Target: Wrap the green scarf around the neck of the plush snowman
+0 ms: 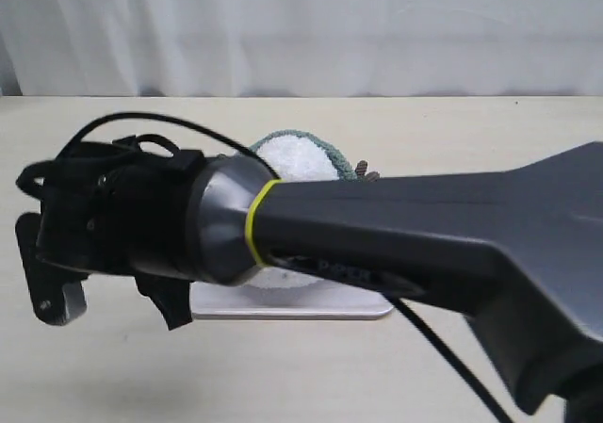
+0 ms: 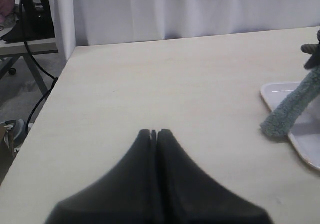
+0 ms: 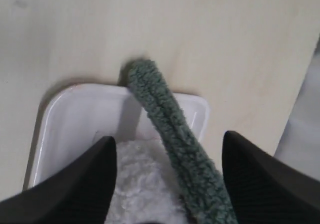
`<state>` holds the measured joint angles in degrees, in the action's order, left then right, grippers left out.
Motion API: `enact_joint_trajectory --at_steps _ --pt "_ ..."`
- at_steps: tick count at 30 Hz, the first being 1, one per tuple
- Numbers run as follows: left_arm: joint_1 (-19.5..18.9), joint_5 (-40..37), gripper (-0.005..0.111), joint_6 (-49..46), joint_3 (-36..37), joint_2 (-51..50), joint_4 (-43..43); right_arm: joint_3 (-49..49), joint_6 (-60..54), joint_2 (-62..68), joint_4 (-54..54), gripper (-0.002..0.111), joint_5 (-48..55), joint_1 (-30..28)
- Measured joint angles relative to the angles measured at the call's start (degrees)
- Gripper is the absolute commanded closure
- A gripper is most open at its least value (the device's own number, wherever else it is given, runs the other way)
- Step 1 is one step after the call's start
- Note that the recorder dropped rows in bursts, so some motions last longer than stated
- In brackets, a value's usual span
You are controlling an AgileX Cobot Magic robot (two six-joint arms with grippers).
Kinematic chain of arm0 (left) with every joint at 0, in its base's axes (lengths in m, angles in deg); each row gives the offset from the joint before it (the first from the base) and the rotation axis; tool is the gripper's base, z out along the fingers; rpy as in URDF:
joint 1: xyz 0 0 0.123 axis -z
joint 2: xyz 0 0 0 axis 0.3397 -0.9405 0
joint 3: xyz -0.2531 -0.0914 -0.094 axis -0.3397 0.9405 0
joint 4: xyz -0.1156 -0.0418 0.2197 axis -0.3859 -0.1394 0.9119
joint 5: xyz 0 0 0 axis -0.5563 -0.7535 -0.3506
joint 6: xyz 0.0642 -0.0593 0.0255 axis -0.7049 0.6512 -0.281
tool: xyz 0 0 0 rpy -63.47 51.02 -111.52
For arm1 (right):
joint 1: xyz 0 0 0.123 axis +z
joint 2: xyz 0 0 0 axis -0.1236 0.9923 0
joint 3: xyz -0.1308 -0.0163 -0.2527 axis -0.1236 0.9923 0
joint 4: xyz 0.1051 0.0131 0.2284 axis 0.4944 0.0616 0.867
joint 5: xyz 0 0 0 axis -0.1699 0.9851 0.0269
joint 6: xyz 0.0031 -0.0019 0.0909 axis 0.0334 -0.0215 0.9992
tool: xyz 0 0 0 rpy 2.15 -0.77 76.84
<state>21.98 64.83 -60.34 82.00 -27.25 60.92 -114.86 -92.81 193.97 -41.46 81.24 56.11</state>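
in the exterior view your right arm (image 1: 405,230) crosses the whole frame from the right and hides most of the scene; behind it you see the white top of the plush snowman (image 1: 297,157) with the green scarf (image 1: 332,150) curving over and behind it, and under it a white tray (image 1: 311,305) on the pale table (image 1: 283,376); the tools themselves you cannot judge from here. in the left wrist view your left gripper (image 2: 153,132) has its fingers pressed together on nothing, over bare table, well apart from the tray (image 2: 280,92), where one scarf end (image 2: 287,112) hangs over the rim. in the right wrist view your right gripper (image 3: 167,136) stands wide apart above the tray (image 3: 75,119), the scarf (image 3: 157,109) running between the fingers and its tip lying over the rim onto the table, the snowman's white fluff (image 3: 140,184) just beside it
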Motion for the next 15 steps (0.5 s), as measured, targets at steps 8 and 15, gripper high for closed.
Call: enact_joint_trajectory --at_steps 8,15 --pt "0.00 0.00 0.107 0.00 0.00 0.00 0.00 0.00 -1.17 5.72 -8.20 0.050 2.18 0.13" --pt "0.00 0.00 0.107 0.00 0.00 0.00 0.00 0.00 1.81 8.21 -14.56 0.080 1.17 0.02"
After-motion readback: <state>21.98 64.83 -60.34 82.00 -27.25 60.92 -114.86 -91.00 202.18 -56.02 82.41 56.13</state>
